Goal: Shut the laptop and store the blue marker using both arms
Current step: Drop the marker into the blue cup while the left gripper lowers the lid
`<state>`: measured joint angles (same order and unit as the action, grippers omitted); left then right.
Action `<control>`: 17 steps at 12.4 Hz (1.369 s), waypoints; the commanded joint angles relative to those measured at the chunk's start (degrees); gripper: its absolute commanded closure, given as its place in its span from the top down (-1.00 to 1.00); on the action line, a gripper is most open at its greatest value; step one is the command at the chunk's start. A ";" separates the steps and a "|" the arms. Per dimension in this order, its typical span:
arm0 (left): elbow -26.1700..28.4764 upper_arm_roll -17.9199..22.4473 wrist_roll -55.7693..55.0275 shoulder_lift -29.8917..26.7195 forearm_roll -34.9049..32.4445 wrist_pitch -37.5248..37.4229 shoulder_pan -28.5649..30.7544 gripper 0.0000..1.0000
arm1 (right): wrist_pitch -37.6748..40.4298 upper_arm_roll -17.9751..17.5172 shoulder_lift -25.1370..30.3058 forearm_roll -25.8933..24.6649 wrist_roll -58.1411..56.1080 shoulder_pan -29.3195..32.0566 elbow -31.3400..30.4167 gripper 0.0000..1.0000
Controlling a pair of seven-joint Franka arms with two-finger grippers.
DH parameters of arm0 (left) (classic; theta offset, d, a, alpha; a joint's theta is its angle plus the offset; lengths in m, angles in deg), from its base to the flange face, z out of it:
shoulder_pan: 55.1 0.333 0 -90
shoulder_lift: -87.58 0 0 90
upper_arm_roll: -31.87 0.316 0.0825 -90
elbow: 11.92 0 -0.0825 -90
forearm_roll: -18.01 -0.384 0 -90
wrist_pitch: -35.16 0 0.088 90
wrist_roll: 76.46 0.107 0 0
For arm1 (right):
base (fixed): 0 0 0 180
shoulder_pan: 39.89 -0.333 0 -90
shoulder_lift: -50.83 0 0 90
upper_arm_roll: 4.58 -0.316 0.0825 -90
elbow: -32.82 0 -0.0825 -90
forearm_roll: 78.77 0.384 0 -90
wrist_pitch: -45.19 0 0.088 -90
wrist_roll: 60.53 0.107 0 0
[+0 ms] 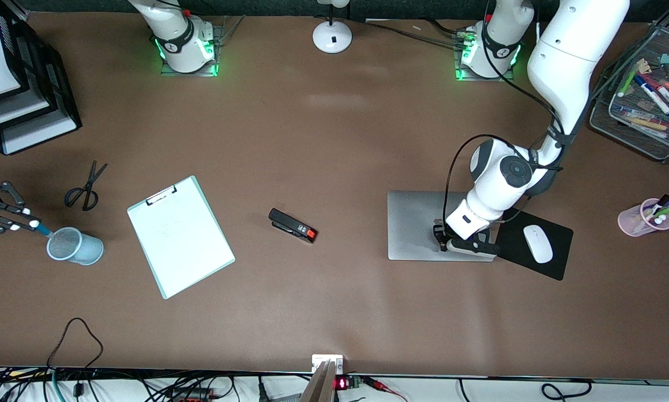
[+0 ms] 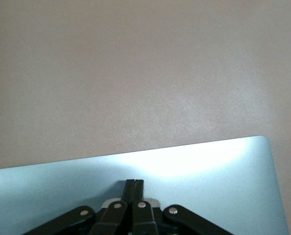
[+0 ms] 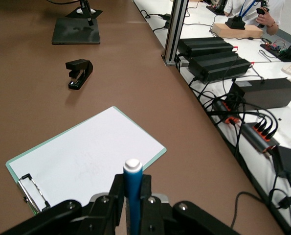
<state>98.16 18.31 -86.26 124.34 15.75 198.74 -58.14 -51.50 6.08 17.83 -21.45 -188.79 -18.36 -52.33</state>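
Note:
The silver-grey laptop (image 1: 415, 226) lies closed on the table toward the left arm's end. My left gripper (image 1: 441, 239) is shut and empty. Its fingertips (image 2: 134, 184) rest on the laptop lid (image 2: 209, 171) near the edge closest to the front camera. At the right arm's end of the table, my right gripper (image 1: 30, 219) is shut on the blue marker (image 1: 43, 229). It holds the marker over the rim of a pale blue mesh cup (image 1: 75, 246). In the right wrist view the blue marker (image 3: 133, 188) stands clamped between the fingers (image 3: 117, 193), pale end outward.
A clipboard with white paper (image 1: 179, 234), scissors (image 1: 84, 190) and a black stapler (image 1: 292, 225) lie between the cup and the laptop. A white mouse (image 1: 537, 243) sits on a black mouse pad (image 1: 558, 265) beside the laptop. A pink pen cup (image 1: 641, 219), wire basket (image 1: 636, 128) and paper trays (image 1: 33, 128) stand at the table's ends.

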 commanded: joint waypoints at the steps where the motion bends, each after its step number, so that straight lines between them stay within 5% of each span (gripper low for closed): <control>1: -2.59 0.37 0.31 2.17 -1.25 0.86 -0.29 -0.99 | 0.98 -1.08 -1.19 2.43 -3.57 1.23 0.43 -0.99; 14: -2.77 0.90 -0.13 1.74 -2.57 1.13 0.14 -0.94 | -1.65 -0.81 -6.46 4.81 -12.28 1.84 0.43 -0.99; 17: -3.12 0.90 0.31 -3.08 -2.66 -8.24 0.14 -0.94 | -3.14 -0.73 -7.35 4.73 -12.98 2.28 0.51 -0.99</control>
<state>95.19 19.02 -86.21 125.44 14.55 196.83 -58.09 -53.79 5.93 11.15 -18.19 -200.26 -17.09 -52.31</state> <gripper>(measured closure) 0.969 0.828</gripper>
